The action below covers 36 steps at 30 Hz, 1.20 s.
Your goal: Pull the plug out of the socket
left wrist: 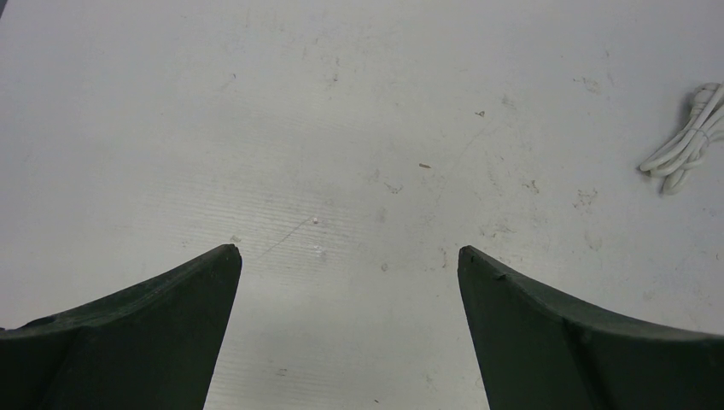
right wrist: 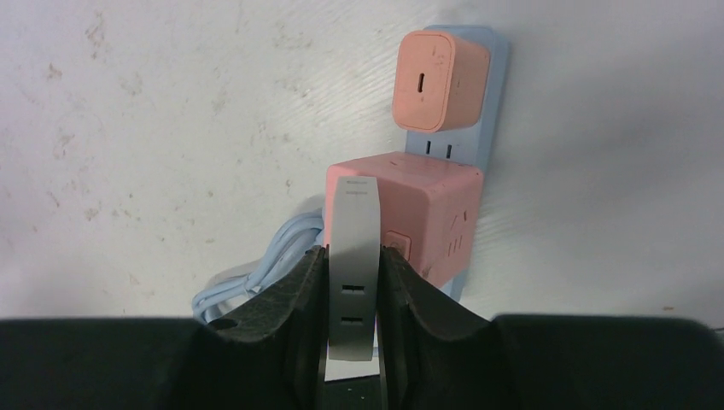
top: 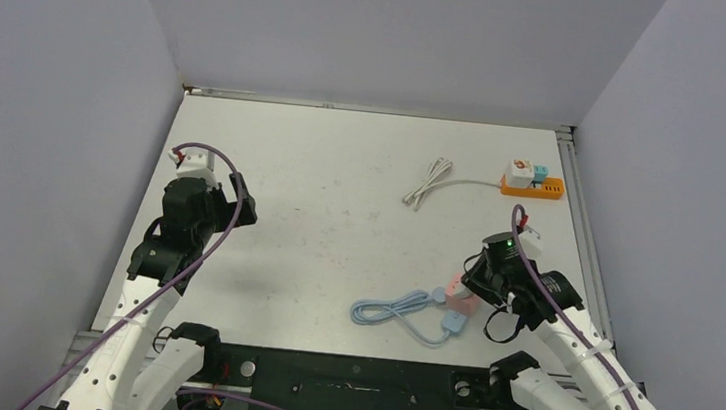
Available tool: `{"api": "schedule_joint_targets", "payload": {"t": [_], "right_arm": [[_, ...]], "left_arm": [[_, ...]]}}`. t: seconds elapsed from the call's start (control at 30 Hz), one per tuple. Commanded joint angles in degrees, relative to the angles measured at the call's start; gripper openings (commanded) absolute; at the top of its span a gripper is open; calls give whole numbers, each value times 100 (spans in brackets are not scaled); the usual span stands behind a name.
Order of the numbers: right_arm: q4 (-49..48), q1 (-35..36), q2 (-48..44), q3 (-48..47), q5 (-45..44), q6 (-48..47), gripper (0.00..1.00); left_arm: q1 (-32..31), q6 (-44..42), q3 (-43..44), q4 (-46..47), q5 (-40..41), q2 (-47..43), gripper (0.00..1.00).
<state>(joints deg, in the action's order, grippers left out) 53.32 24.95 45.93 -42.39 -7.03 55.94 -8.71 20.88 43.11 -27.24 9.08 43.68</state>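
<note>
In the right wrist view my right gripper point(right wrist: 352, 253) is shut on a flat grey plug point(right wrist: 353, 209) with two small slots in its face. The plug stands against a pink cube adapter point(right wrist: 431, 213) on the light blue socket strip point(right wrist: 497, 94). A smaller pink adapter point(right wrist: 440, 81) sits further along that strip. Where the plug meets the socket is hidden. In the top view this gripper point(top: 471, 294) is at the near right, over the strip point(top: 454, 321). My left gripper point(left wrist: 348, 252) hangs open over bare table, far left point(top: 235, 201).
The strip's light blue cable point(top: 391, 313) lies coiled to its left. An orange power strip point(top: 533, 188) with small adapters stands at the far right by the table's rail, and its white cable point(top: 428, 183) is bundled beside it, also seen at the left wrist view's edge point(left wrist: 687, 141).
</note>
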Motion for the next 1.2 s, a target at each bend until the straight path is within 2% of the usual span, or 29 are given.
{"api": "schedule_joint_targets", "payload": {"t": [0.0, 0.3, 0.5, 0.83, 1.0, 1.17], "right_arm": [[-725, 785, 317, -244, -41, -36, 5], [-1994, 2782, 1671, -841, -601, -108, 5], [-2808, 3439, 2589, -1460, -539, -414, 5], [-4280, 3306, 3316, -1603, 204, -1334, 5], [-5261, 2517, 3443, -1196, 1679, -1723, 5], [-4987, 2264, 3593, -1259, 1762, -2722, 9]], "left_arm": [[-21, -58, 66, 98, -72, -20, 96], [-15, -67, 66, 143, -118, -5, 96], [-20, -84, 39, 166, -116, -29, 96], [-25, -103, 37, 168, -308, 175, 96], [-104, -102, 12, 209, -567, 437, 96], [-298, -41, -5, 228, -791, 802, 96]]}}
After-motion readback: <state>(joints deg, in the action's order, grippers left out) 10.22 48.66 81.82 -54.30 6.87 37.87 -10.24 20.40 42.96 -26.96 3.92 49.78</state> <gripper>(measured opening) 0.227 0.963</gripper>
